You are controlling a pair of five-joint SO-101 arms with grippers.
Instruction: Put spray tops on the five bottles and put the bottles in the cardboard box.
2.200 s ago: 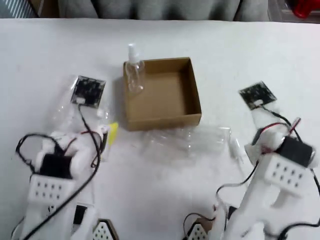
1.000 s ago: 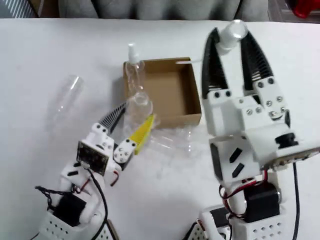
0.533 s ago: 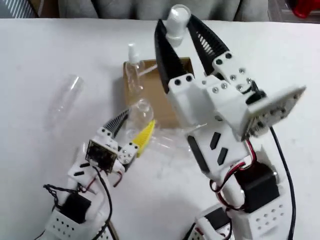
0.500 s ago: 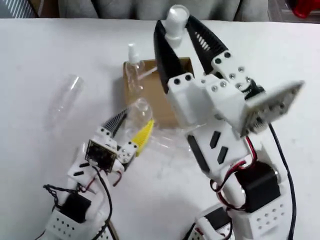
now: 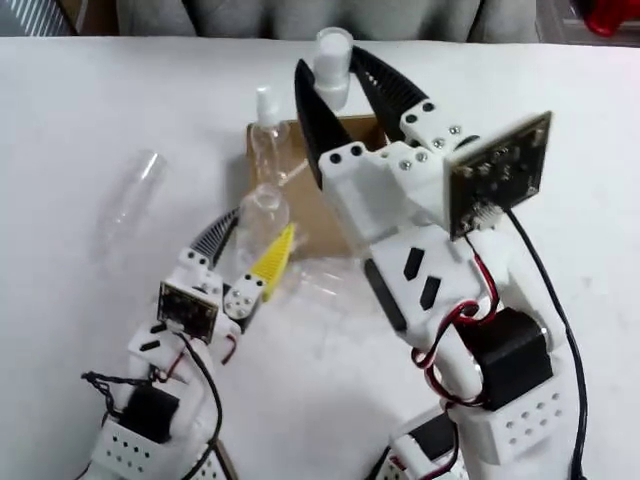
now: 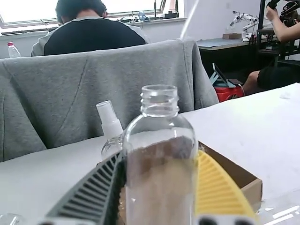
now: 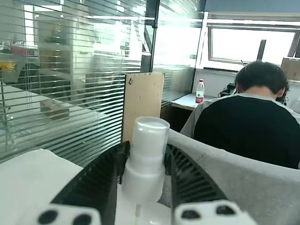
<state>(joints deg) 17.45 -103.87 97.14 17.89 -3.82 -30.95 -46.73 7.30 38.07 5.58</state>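
A white tabletop [image 5: 80,100] in an office, a grey-draped chair behind it and a person seated with their back to the rig.

The cardboard box [image 5: 308,232] sits mid-table, and what shows of its floor holds no bottle. One capped bottle [image 5: 265,130] stands at its far left corner; whether inside the wall or just outside it, I cannot tell.

The left end effector [image 5: 255,225] is clamped on an open-necked bottle [image 5: 262,212], held upright near the box's front left corner. The right end effector [image 5: 330,65] grips a spray top [image 5: 332,52] between its black fingers, raised above the box's far side, well apart from that open neck.

Outstanding: an uncapped bottle [image 5: 130,200] lies on its side to the left, and more clear bottles [image 5: 330,285] lie in front of the box, count uncertain.

Assessment: one top fitted, a second in hand, nothing confirmed boxed — early stage.
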